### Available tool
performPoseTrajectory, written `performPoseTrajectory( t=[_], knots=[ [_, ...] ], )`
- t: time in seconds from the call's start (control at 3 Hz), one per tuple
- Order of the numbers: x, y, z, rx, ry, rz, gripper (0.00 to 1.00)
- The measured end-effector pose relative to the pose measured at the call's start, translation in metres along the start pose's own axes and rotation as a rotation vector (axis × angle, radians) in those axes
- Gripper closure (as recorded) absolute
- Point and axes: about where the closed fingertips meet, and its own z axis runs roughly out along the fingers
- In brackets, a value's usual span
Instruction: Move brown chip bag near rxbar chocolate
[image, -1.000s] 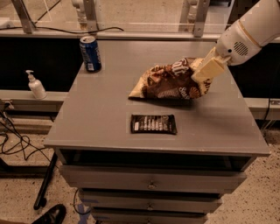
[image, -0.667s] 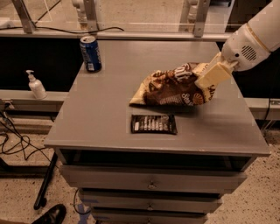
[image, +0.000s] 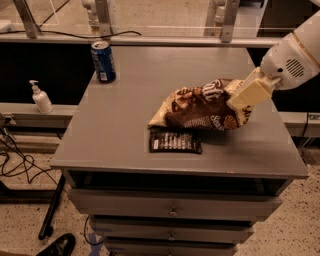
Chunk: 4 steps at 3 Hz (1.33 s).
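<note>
Camera view from above and in front takes in a grey surface (image: 115, 130) with drawers (image: 172, 207) stacked beneath it. From the right, the robot's white arm reaches in, and its tool (image: 239, 102) sits at the right end of the brown chip bag (image: 200, 107). One cream finger (image: 252, 90) lies across the top of the bag, clamped onto the crinkled foil, so the tool is closed on the bag and holding it. The bag stretches leftward from that grip, its pale left corner dipping toward the surface; I cannot tell whether that corner rests there or hangs just clear.

Directly in front of the bag's lower edge lies the rxbar chocolate (image: 175, 142), flat on the surface, its long side parallel to the front edge. Bag and bar are just beside each other, edges nearly meeting. A blue soda can (image: 103, 61) stands upright at the far left corner, well apart from both. Off the surface, on a lower ledge to the left, stands a white pump bottle (image: 41, 97).
</note>
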Motion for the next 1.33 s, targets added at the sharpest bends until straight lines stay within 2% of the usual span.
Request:
performPoseTrajectory(
  t=[0.67,1.0,1.33],
  knots=[
    [0.008,0.013,-0.004,-0.004,0.003,0.031,1.0],
    [0.017,0.014,-0.002,-0.002,0.024,0.047,0.82],
    [0.03,0.005,0.007,0.018,0.042,0.044,0.58]
  ],
)
